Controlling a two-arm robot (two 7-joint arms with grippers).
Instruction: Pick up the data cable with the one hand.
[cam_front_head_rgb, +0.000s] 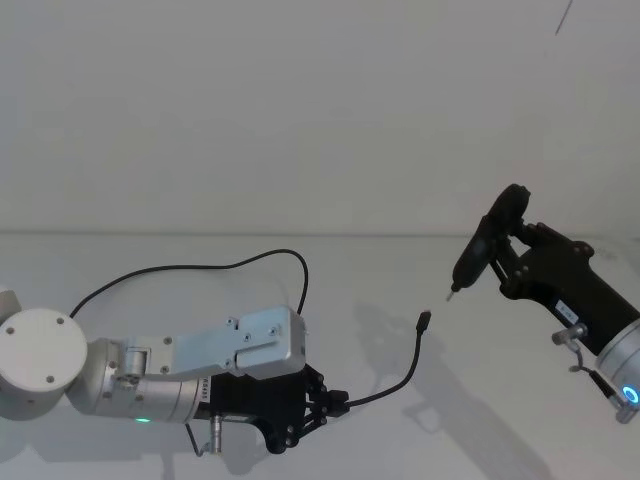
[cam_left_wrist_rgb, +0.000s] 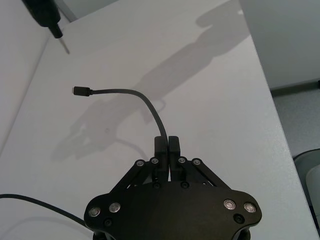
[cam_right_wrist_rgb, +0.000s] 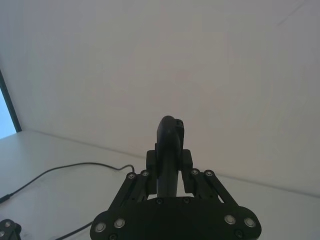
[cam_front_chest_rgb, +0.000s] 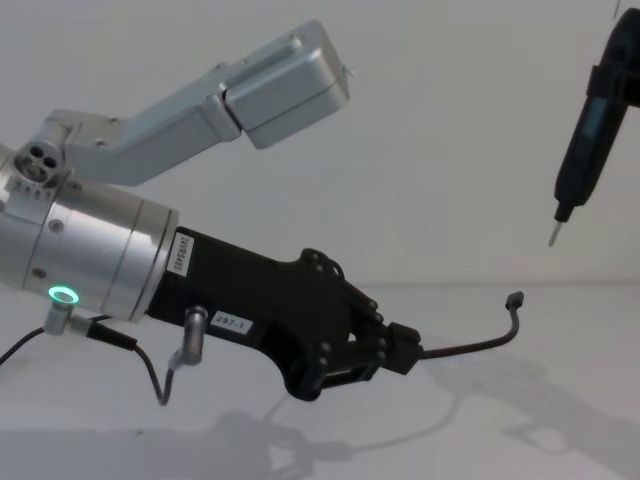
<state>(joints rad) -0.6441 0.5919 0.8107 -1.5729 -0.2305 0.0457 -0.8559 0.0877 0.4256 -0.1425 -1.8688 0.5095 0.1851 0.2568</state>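
data cable (cam_left_wrist_rgb: 115, 91): matt rubbery | left end effector (cam_left_wrist_rgb: 167, 142): matt black plastic | pointed tool (cam_front_chest_rgb: 582, 140): metal tip

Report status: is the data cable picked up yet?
Grasp done: the left gripper is shut on the data cable, back from its plug. In hand: the plug end arcs clear of the table. Left: the long tail lies on the table behind the arm. The right gripper holds a black tool aloft.
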